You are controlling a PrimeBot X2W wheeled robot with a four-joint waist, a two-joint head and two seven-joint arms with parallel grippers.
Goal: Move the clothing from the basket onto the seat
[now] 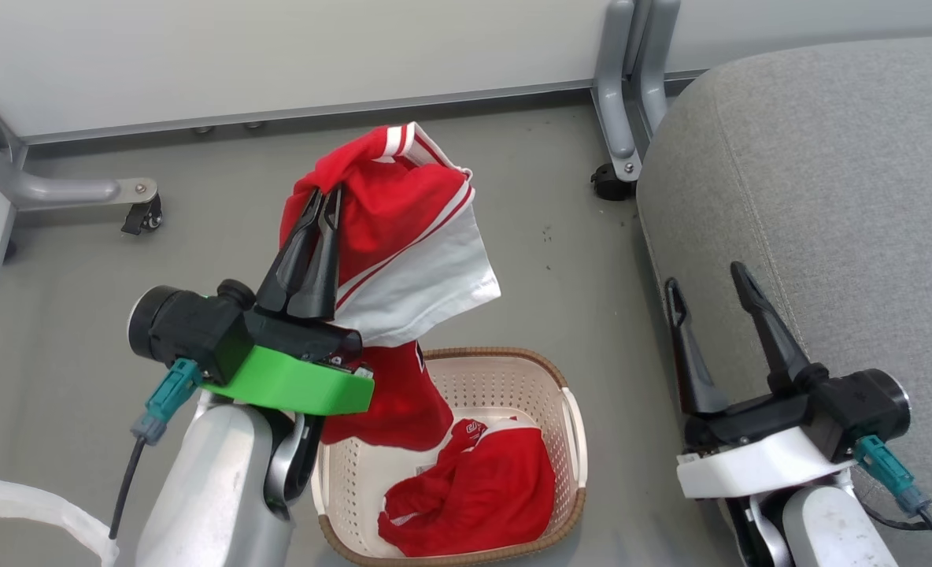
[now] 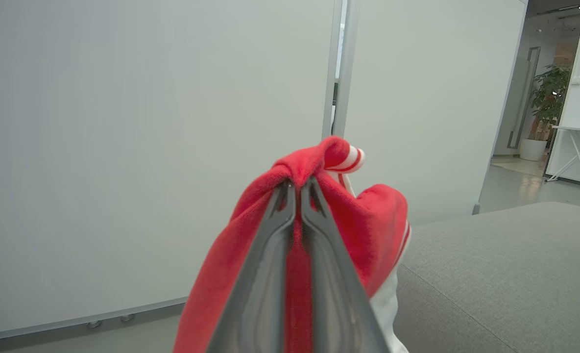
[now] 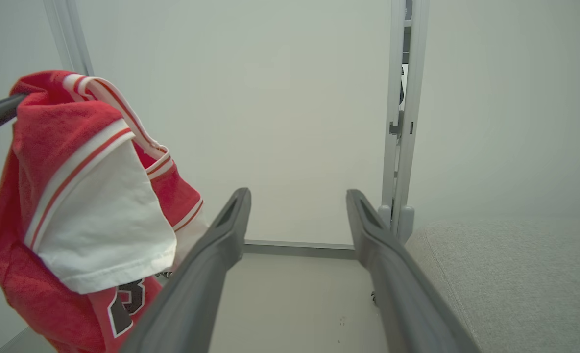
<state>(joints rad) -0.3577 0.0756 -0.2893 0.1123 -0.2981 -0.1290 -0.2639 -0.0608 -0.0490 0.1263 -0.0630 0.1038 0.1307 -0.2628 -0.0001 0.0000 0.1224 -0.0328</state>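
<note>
The left end effector [image 1: 327, 191] is clamped shut on a bunched fold of the jersey [image 1: 403, 236]. The jersey hangs from it above the floor, and its lower end dangles over the left part of the basket [image 1: 513, 356] (whether the hem touches the rim I cannot tell). The step in hand looks like the carry: one garment lifted, not yet delivered.

The shorts [image 1: 486, 488] lie in the basket, crumpled against its near right wall.

The right end effector [image 1: 704, 277] holds nothing. Its jaws are spread wide, just beside the edge of the seat [image 1: 828, 197], and no clothing lies on the part of the seat in view.

The next move, I judge, calls for swinging the jersey rightward, high enough for the trailing hem to clear the basket rim and the seat's rounded edge. The left end effector should then open over the seat, and the shorts come after.
</note>
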